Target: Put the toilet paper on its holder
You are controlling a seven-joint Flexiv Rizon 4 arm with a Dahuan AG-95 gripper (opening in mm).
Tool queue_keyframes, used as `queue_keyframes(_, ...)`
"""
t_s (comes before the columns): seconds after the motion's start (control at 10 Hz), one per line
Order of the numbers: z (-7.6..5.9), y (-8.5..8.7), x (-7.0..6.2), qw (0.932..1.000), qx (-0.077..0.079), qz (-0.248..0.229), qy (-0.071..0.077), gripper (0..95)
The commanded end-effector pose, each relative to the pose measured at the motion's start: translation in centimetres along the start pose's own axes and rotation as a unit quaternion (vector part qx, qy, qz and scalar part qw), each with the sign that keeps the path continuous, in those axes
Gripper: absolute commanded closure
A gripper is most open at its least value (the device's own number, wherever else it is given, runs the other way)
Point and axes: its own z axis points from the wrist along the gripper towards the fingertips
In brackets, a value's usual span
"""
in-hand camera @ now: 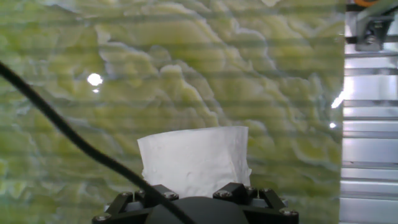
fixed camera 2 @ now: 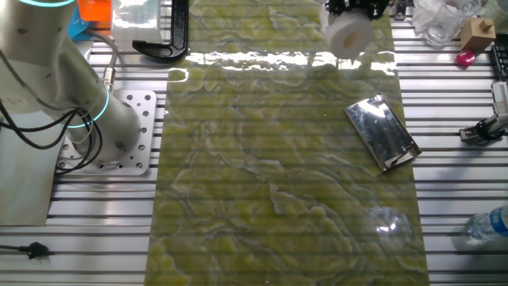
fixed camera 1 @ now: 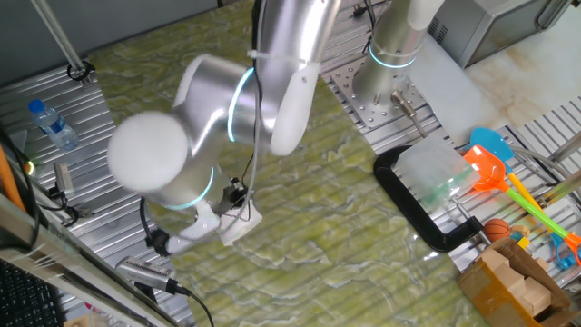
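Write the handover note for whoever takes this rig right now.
Gripper: shut on the toilet paper, held above the green mat at its far edge in the other fixed view.
Holder: lying on the mat, apart from the roll, nothing on it.
Done: roll picked up.
Left: carry the roll over to the holder, slide it on, release.

A ribbed silver aluminium worktop point(fixed camera 2: 460, 191) fills the scene, and over its middle lies a glossy green-and-yellow marbled mat point(fixed camera 2: 270, 191), catching bright streaks of overhead light along its far edge. A perforated square metal mounting plate point(fixed camera 2: 135, 131) sits just beside the mat. Up in one corner, a grey metal cabinet point(fixed camera 1: 508, 23) stands at the worktop's edge.
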Motion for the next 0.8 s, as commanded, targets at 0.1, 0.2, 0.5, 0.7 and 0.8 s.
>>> queue_keyframes(0.1, 0.0, 0.2, 0.0, 0.9942, 0.06, -0.081, 0.038, 95.0)
queue_keyframes(0.2, 0.0, 0.2, 0.0, 0.9929, 0.069, -0.09, 0.036, 95.0)
queue_keyframes(0.5, 0.3, 1.5, -0.3, 0.9898, 0.101, -0.092, 0.041, 95.0)
queue_keyframes(0.7, 0.5, 1.6, -0.4, 0.9877, 0.104, -0.107, 0.045, 95.0)
queue_keyframes(0.8, 0.5, 1.5, -0.3, 0.9858, 0.107, -0.12, 0.048, 95.0)
